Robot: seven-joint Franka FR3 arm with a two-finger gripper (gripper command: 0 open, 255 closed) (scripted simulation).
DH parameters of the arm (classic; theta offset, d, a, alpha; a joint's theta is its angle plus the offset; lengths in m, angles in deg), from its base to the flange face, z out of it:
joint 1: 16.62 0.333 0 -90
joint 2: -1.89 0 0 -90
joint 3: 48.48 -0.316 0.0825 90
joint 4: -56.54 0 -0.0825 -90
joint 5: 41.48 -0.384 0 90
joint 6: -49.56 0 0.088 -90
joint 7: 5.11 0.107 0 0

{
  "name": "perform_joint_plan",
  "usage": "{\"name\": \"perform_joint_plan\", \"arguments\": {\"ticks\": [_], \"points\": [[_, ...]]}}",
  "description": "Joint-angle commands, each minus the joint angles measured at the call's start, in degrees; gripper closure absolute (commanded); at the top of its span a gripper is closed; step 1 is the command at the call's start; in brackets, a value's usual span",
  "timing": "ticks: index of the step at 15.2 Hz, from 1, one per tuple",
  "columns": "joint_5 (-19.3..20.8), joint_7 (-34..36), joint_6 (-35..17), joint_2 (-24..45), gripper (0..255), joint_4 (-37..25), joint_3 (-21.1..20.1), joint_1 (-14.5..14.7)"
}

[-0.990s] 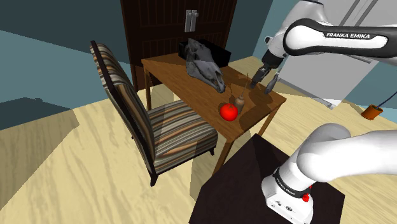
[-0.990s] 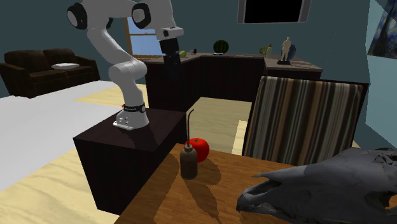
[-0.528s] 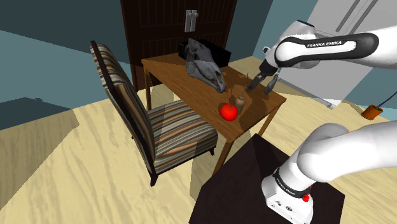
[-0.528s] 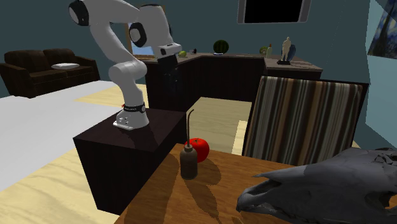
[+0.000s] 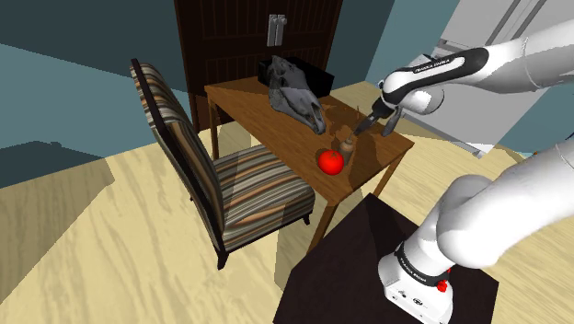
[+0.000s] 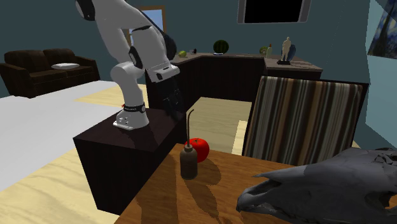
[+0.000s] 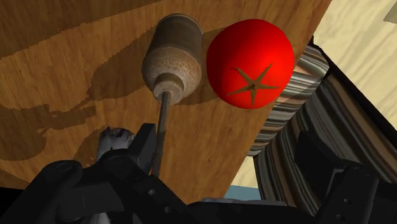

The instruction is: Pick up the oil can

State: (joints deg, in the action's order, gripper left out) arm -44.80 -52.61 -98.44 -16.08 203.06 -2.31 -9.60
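Note:
The oil can [image 5: 346,145] is a small brown rusty can with a long thin spout, standing upright on the wooden table [image 5: 262,110] next to a red tomato [image 5: 330,161]. My black gripper [image 5: 378,122] hangs open just beyond the can, to the shoulder view's right, tilted toward it and holding nothing. In the second exterior view the gripper [image 6: 173,105] is above and left of the can [image 6: 188,160], near the spout tip. The wrist view looks down on the can [image 7: 173,58]; its spout runs back toward the fingers, with the tomato [image 7: 251,63] touching its side.
A grey animal skull [image 5: 296,101] lies further along the table. A striped chair [image 5: 221,175] stands at the table's long side. The can and tomato [image 6: 200,148] stand close to the table's edge. A dark cabinet [image 5: 248,37] is behind the table.
The arm has swung down and the gripper has dropped lower, coming closer to the oil can's spout. The can and tomato have not moved.

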Motion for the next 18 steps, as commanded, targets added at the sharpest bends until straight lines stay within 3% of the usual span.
{"name": "perform_joint_plan", "arguments": {"ticks": [1, 3, 4, 5, 8, 12, 14, 15, 18], "points": [[-7.6, -7.3, -2.8, 4.8, 0, -2.2, 6.2, 5.6], [-20.2, -18.2, -3.9, 11.2, 0, -5.3, 14.5, 13.5], [-29.7, -25.8, -2.8, 16.1, 0, -7.4, 18.8, 17.6], [-30.6, -26.5, -2.6, 16.6, 0, -7.6, 18.3, 17.1], [-39.4, -33.2, -2.1, 21.3, 0, -8.0, 17.6, 16.7], [-50.3, -41.4, -0.9, 27.4, 0, -8.9, 13.8, 13.4], [-50.3, -41.3, -1.0, 27.4, 0, -8.9, 13.7, 13.2], [-50.0, -41.2, -1.1, 27.1, 255, -8.7, 13.8, 13.3], [-49.9, -41.2, -1.1, 27.1, 255, -8.8, 13.8, 13.3]]}}
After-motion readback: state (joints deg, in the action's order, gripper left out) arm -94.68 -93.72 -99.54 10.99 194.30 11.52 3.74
